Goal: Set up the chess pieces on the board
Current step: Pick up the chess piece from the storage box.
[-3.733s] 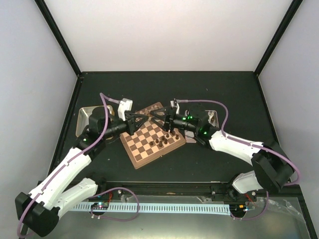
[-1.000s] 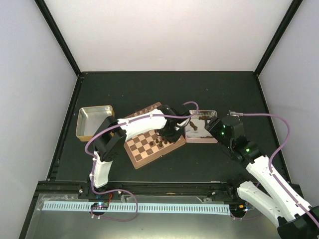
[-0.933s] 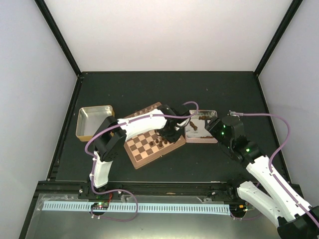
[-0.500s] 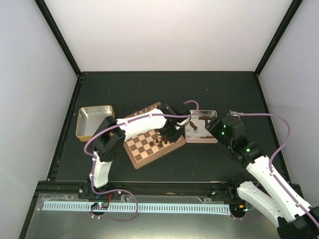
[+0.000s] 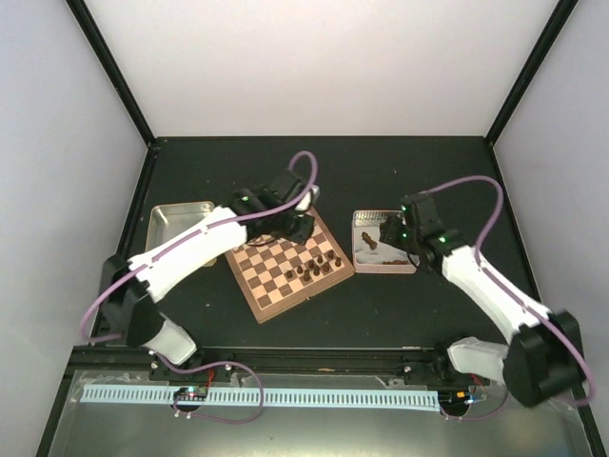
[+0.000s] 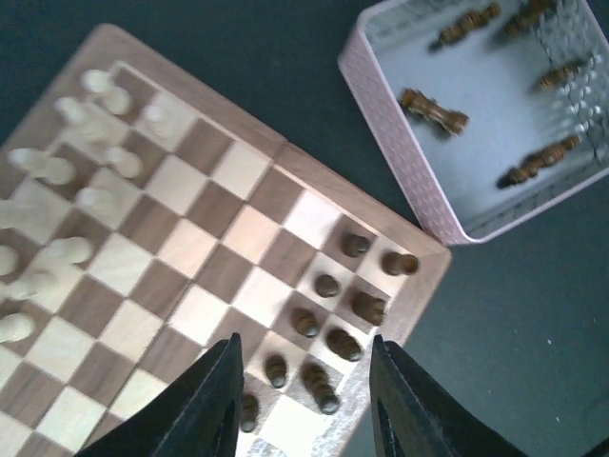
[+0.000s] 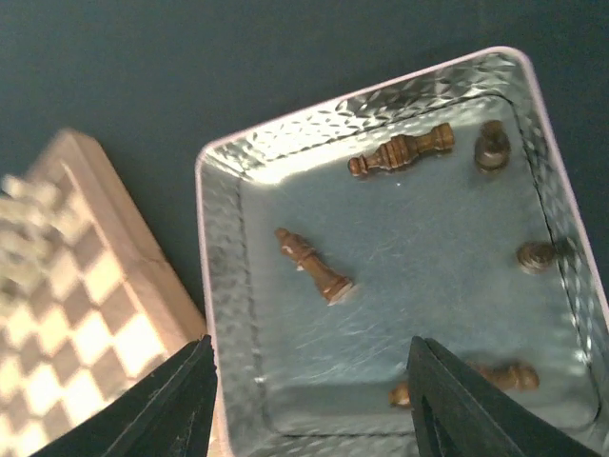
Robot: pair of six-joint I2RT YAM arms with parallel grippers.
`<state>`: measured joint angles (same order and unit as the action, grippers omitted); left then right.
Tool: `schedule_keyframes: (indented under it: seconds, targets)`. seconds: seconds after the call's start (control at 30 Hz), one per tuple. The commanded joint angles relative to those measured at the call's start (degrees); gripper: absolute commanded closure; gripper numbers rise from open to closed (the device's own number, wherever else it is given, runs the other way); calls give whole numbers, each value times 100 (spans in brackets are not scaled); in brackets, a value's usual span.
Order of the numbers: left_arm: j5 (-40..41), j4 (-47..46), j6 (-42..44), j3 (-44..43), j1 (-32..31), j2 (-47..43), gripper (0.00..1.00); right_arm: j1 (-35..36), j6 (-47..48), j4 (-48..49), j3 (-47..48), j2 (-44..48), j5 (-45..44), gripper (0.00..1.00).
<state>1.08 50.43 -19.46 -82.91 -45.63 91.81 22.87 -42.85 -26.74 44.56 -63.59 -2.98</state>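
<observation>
The left gripper [image 6: 304, 405] is hovering above the board [image 6: 190, 243], its fingers [image 6: 221, 409] standing moderately apart with nothing between them. In the top view the left arm is reaching over the board's far left corner. The board is lying at an angle in the middle of the black table [image 5: 428, 171], between a gold-sided tin [image 5: 171, 219] on its left and a pinkish-sided tin [image 7: 217, 286] just beside its right corner. Cream pieces [image 6: 124, 162] are standing crowded along one side of the board, some blurred by glare. Dark pieces [image 6: 328, 286] are standing in a cluster along the opposite side, near the pinkish tin.

The right gripper [image 7: 309, 409] is hanging over the pinkish tin with its fingers [image 7: 171, 409] spread wide and holding nothing. Several more dark pieces [image 7: 400, 150] are lying on the tin's floor, most of them on their sides and apart from one another.
</observation>
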Motion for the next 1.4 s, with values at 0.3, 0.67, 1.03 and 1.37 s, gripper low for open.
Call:
schedule_keyframes:
  seconds: [0.3, 0.67, 1.03, 1.37]
  targets:
    - [-1005, -2399, -669, 2523, 1275, -2391, 54, -71, 2586, -907, 1892, -3400, 518, 56]
    - [-1758, -2310, -628, 2613, 1751, -2345, 53, -14, 2861, -1152, 2303, -4272, 545, 60]
    - [-1906, -2331, -626, 2708, 1904, -2443, 53, 92, 2865, -1231, 2381, -4464, 130, 91]
    - [-1911, -2840, -894, 3024, 1961, -3002, 50, 218, 3059, 374, 1399, -2704, 367, 93]
